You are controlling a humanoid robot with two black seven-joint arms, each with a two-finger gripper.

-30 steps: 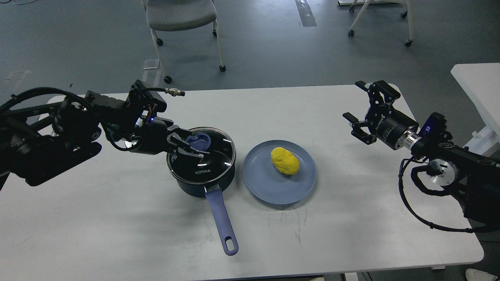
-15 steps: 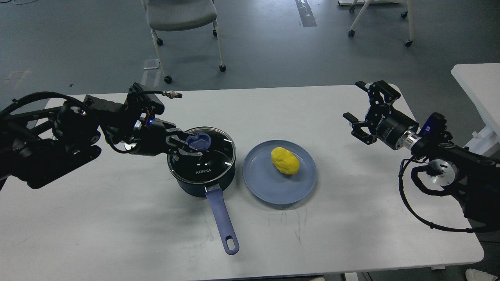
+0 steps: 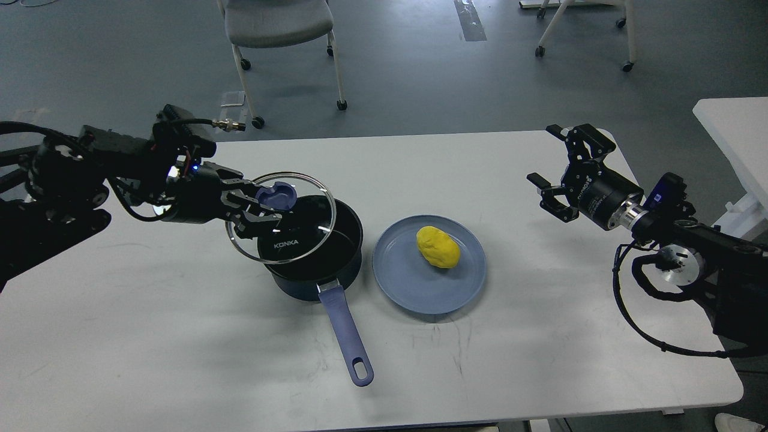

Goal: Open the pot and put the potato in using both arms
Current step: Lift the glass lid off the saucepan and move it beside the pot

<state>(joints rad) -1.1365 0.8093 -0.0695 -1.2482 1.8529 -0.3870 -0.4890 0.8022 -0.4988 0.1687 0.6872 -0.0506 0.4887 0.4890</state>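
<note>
A dark pot (image 3: 327, 258) with a long blue handle (image 3: 349, 336) stands left of centre on the white table. My left gripper (image 3: 264, 207) is shut on the blue knob of the glass lid (image 3: 282, 231). It holds the lid raised and shifted left, partly over the pot's left rim. A yellow potato (image 3: 438, 246) lies on a blue plate (image 3: 420, 282) just right of the pot. My right gripper (image 3: 549, 174) is open and empty, hovering above the table's right side, well apart from the potato.
The white table (image 3: 180, 336) spreads around pot and plate, with its edges near my arms. A grey wheeled chair (image 3: 276, 24) stands behind the table. Another white table (image 3: 732, 132) is at the far right.
My left gripper closed on the lid knob, then lifted the lid up and to the left, uncovering only the right part of the pot. The pot turned slightly. The right arm has not moved.
</note>
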